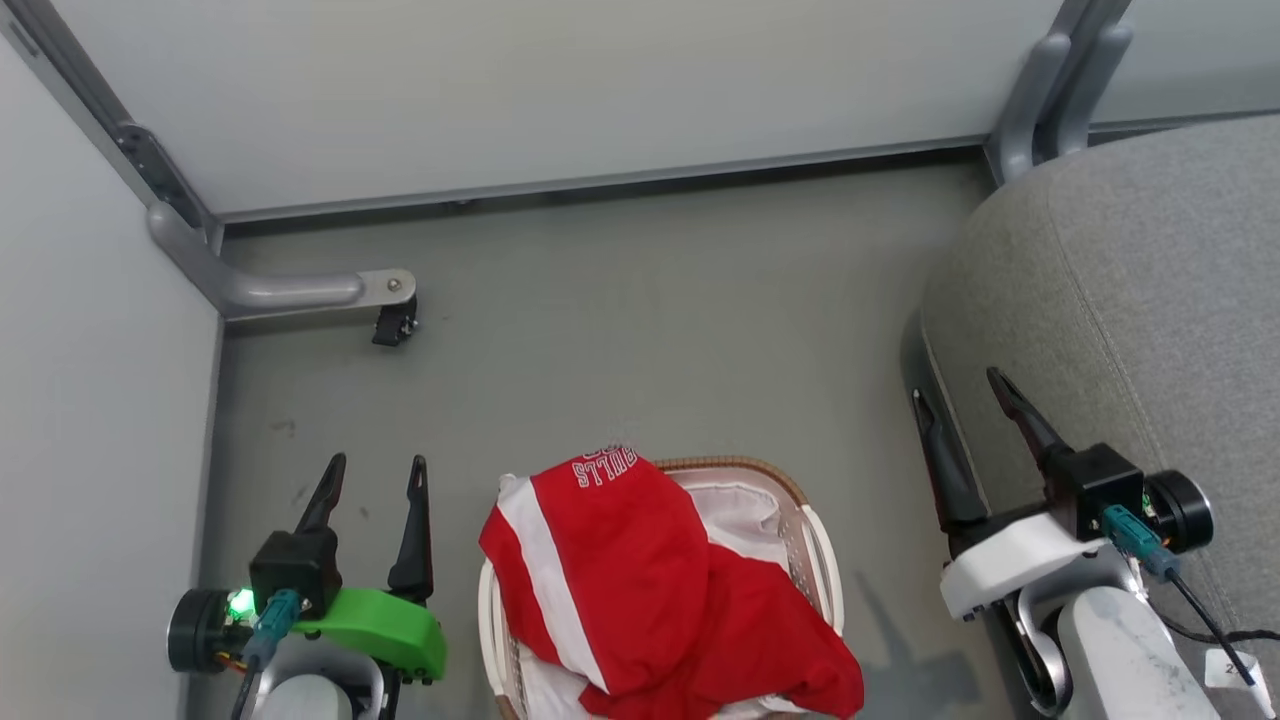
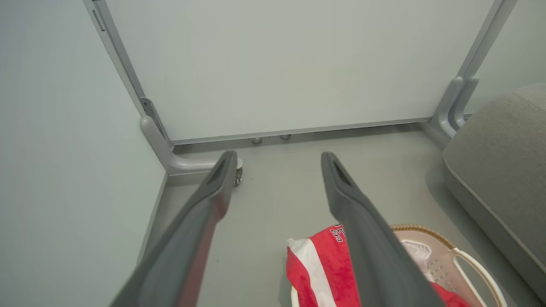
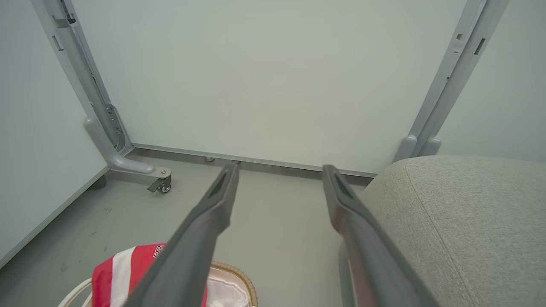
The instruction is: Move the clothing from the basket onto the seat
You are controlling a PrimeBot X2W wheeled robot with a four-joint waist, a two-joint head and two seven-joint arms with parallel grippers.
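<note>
The red clothing (image 1: 640,590) with white stripes and "BULLS" lettering lies heaped in the cream basket (image 1: 815,545), spilling over its near and left rim; the white liner shows behind it. The garment (image 2: 318,270) also appears low in the left wrist view and the same fabric (image 3: 123,270) low left in the right wrist view. My left gripper (image 1: 378,470) stands open and empty over the floor left of the basket. My right gripper (image 1: 960,390) is open and empty at the left edge of the grey seat (image 1: 1130,300), which fills the right side.
Pale partition walls close the space at the back and left. A grey wall foot with a black caster (image 1: 395,322) juts onto the floor at the back left. Another grey bracket (image 1: 1060,90) stands behind the seat. Bare grey floor (image 1: 650,330) lies beyond the basket.
</note>
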